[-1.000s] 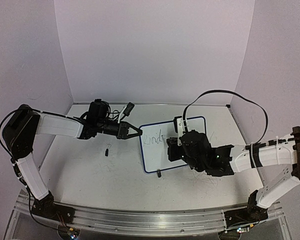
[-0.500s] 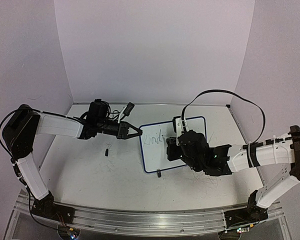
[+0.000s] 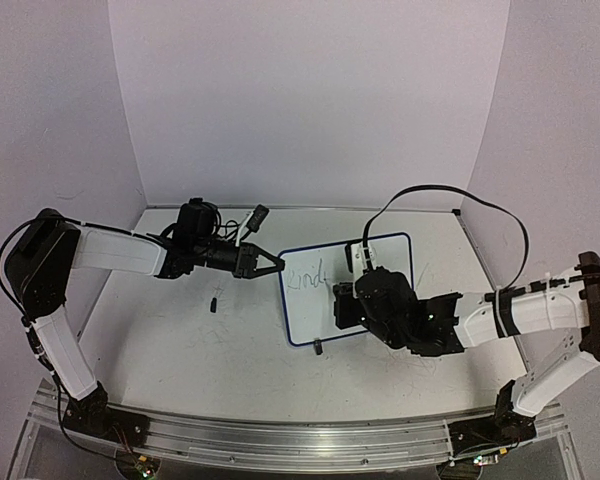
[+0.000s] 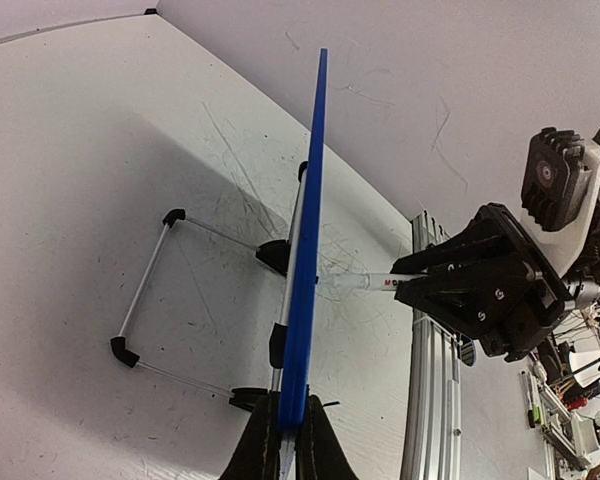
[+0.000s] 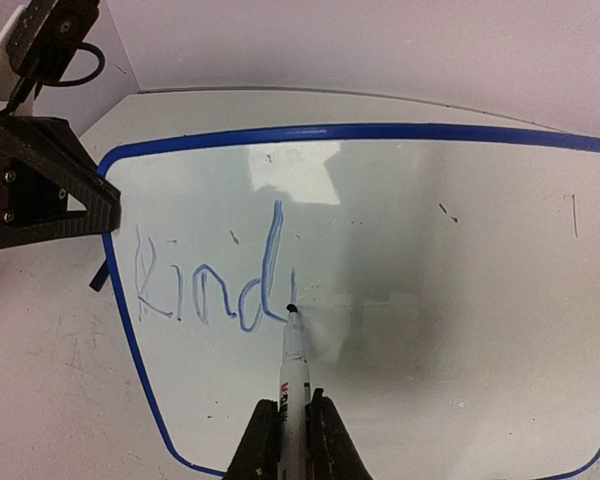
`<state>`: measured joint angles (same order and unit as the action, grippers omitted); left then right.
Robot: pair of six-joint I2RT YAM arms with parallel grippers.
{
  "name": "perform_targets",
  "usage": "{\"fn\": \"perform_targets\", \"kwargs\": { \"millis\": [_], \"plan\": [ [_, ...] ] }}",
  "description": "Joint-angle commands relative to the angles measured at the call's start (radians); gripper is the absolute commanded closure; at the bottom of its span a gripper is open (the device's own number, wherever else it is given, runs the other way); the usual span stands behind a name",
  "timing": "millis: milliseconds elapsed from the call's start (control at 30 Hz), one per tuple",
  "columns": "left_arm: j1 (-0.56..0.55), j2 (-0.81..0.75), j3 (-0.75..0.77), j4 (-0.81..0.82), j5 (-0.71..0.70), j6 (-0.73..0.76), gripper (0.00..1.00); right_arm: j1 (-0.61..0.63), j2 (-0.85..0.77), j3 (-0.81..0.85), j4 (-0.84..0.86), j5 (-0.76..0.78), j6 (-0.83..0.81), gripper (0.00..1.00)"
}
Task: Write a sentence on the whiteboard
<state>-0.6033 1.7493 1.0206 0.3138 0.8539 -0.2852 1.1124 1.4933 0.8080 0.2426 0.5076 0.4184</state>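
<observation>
Scuffed white table [image 3: 170, 350], whiteboard [image 3: 395, 262] propped upright, small black piece [image 3: 214, 301]

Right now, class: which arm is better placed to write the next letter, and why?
Right: the right gripper holds the marker, its tip on the whiteboard just after "Kind". The left gripper is clamped on the board's edge.

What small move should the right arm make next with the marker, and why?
Probably draw the marker tip a little further along the line to continue the next letter: the whiteboard shows "Kind" and a short upright stroke of the next letter, the tip sits just after the d, and the left gripper clamps the board.
</observation>
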Motion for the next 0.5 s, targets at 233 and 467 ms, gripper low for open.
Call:
{"fn": "perform_targets", "kwargs": {
  "millis": [233,467],
  "plan": [
    [-0.001,-0.030,0.004,0.002,0.034,0.001,1.00,0.008,0.008,-0.007,-0.023,0.001,0.025,1.00],
    [-0.001,-0.027,0.006,0.002,0.035,0.000,1.00,0.008,0.015,-0.009,-0.030,0.002,0.026,1.00]
  ]
}}
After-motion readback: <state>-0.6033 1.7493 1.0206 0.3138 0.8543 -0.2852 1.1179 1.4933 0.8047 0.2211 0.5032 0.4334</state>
